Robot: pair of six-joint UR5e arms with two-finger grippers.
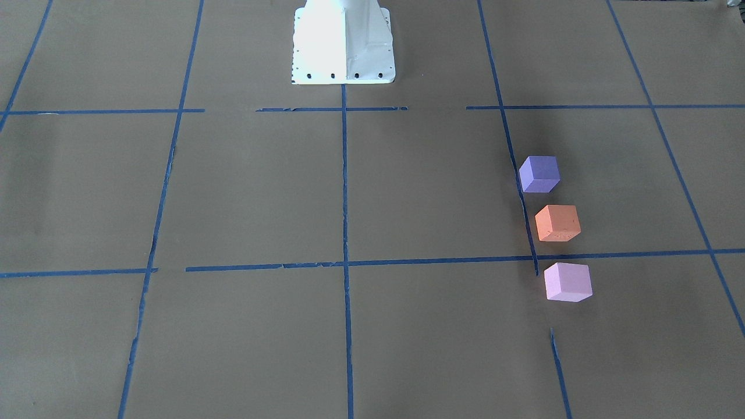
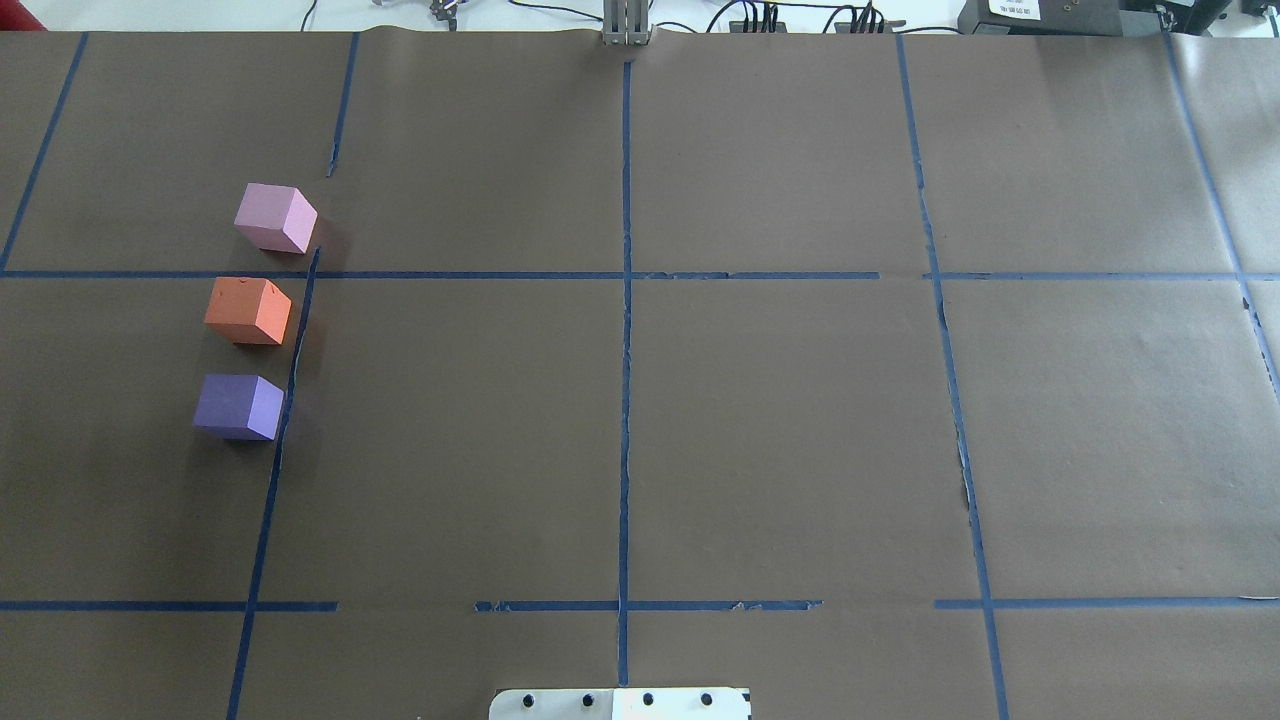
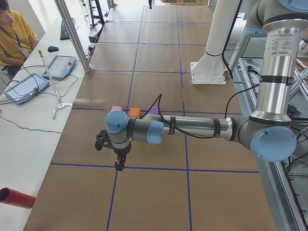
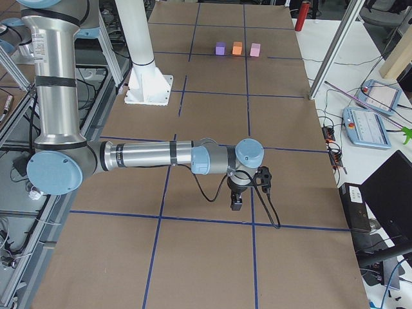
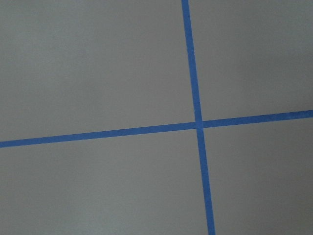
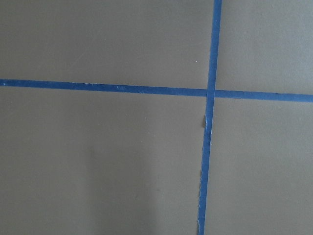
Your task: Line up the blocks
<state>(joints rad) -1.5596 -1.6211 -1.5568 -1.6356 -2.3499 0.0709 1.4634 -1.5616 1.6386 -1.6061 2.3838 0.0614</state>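
Three blocks stand in a line, with small gaps, beside a blue tape line on the brown paper: the violet-purple block [image 1: 539,173] [image 2: 238,406], the orange block [image 1: 557,223] [image 2: 248,311] and the light pink block [image 1: 567,281] [image 2: 274,218]. They also show small in the side views, the orange block [image 3: 135,112] [image 4: 237,47] in the middle. My left gripper [image 3: 118,161] hangs over the table's left end, apart from the blocks. My right gripper [image 4: 237,203] hangs over the right end, away from them. I cannot tell whether either is open or shut. Both wrist views show only paper and tape.
The white robot base [image 1: 343,43] stands at the table's middle edge. Blue tape lines [image 2: 625,300] grid the paper. An operator [image 3: 12,33], tablets [image 3: 19,88] and a red cylinder [image 3: 17,198] are off the table's left side.
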